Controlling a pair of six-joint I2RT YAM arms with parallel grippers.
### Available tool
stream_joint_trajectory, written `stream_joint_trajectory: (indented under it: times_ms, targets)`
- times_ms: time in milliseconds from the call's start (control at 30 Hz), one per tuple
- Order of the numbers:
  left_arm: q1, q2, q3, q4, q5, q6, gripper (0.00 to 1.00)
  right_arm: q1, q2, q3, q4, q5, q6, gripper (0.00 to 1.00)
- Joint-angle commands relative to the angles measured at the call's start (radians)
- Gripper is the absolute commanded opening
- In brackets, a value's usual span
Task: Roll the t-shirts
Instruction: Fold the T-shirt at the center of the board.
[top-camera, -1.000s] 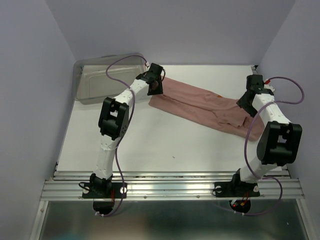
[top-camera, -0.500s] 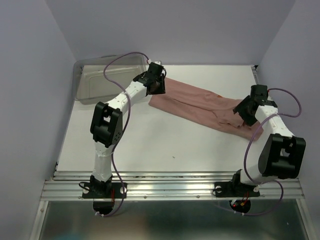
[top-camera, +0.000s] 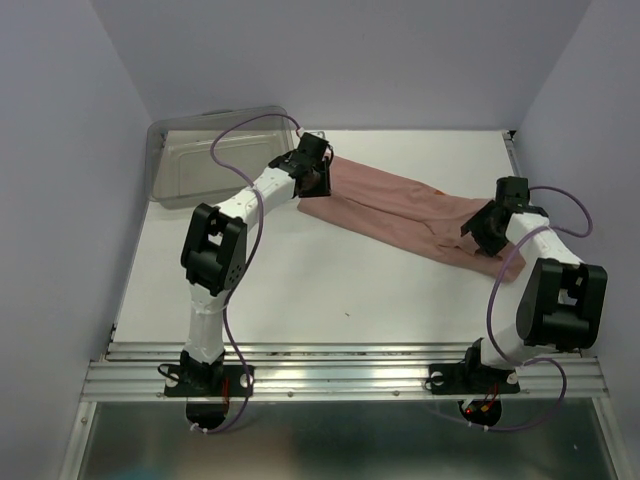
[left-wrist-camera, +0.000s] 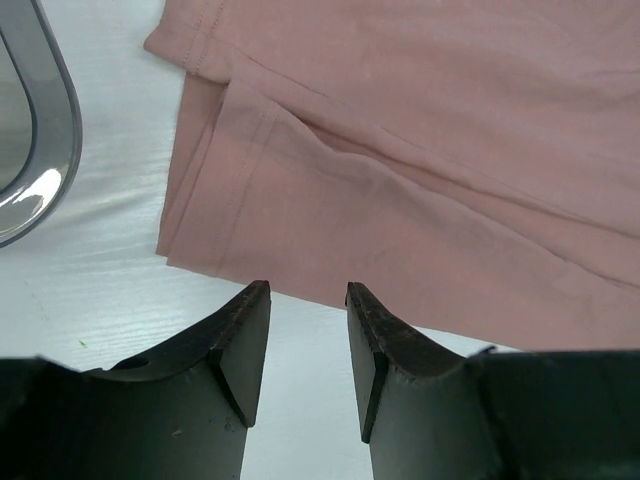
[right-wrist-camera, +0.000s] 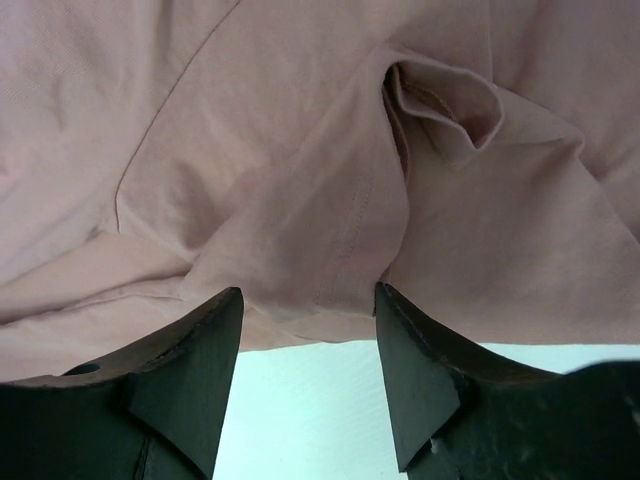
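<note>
The t-shirt runs past both wrist views' edges.

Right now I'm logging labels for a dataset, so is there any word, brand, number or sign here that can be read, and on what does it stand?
None can be read.
The pink t-shirt shows only plain fabric in every view.
The grey bin bears no legible marking.

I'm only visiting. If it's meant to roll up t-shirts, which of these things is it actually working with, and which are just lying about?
Part of the job:
- the pink t-shirt, lying as a long strip on the table
- the left gripper at one end of it, open
- the right gripper at the other end, open

Just lying about:
- the clear grey bin in the far left corner
</note>
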Motion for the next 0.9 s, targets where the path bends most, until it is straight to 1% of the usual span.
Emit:
stream_joint_trajectory:
  times_ms: [0, 33, 67, 100, 167, 200, 233, 267, 300, 533, 600, 667, 700, 867]
  targets:
    - [0.002, -0.034, 0.007, 0.015, -0.003, 0.013, 0.47, 0.0, 0.015, -0.005, 0.049, -0.007, 0.012, 0.59]
    - [0.002, -0.033, 0.007, 0.015, -0.003, 0.013, 0.47, 0.0, 0.017, -0.004, 0.049, -0.005, 0.014, 0.53]
    - [0.0, -0.033, 0.006, 0.015, -0.003, 0.013, 0.47, 0.0, 0.02, -0.002, 0.048, -0.005, 0.015, 0.51]
    - [0.0, -0.033, 0.006, 0.014, -0.003, 0.013, 0.47, 0.0, 0.022, -0.001, 0.048, -0.007, 0.015, 0.44]
    - [0.0, -0.033, 0.007, 0.01, -0.007, 0.013, 0.47, 0.0, 0.023, 0.002, 0.051, -0.008, 0.017, 0.35]
    - [0.0, -0.034, 0.007, 0.009, -0.007, 0.013, 0.47, 0.0, 0.023, 0.004, 0.052, -0.007, 0.017, 0.27]
    - [0.002, -0.034, 0.007, 0.007, -0.012, 0.015, 0.47, 0.0, 0.025, 0.008, 0.055, -0.007, 0.018, 0.12]
    - [0.0, -0.034, 0.007, 0.007, -0.012, 0.015, 0.47, 0.0, 0.026, 0.013, 0.057, -0.005, 0.015, 0.05]
    - [0.002, -0.034, 0.009, 0.006, -0.015, 0.015, 0.47, 0.0, 0.028, 0.022, 0.062, -0.007, 0.014, 0.01]
    - [0.002, -0.026, 0.015, -0.003, -0.021, 0.015, 0.46, 0.0, 0.069, 0.077, 0.137, -0.053, 0.005, 0.01]
    - [0.002, -0.026, 0.015, -0.005, -0.023, 0.013, 0.46, 0.0, 0.11, 0.105, 0.173, -0.062, 0.012, 0.01]
    - [0.002, -0.026, 0.014, -0.013, -0.032, 0.013, 0.46, 0.0, 0.167, 0.143, 0.204, -0.111, 0.02, 0.01]
    - [0.002, -0.026, 0.012, -0.013, -0.032, 0.013, 0.46, 0.0, 0.167, 0.156, 0.204, -0.119, 0.026, 0.01]
    - [0.002, -0.02, 0.009, -0.02, -0.04, 0.012, 0.46, 0.018, 0.276, 0.246, 0.262, -0.151, 0.037, 0.01]
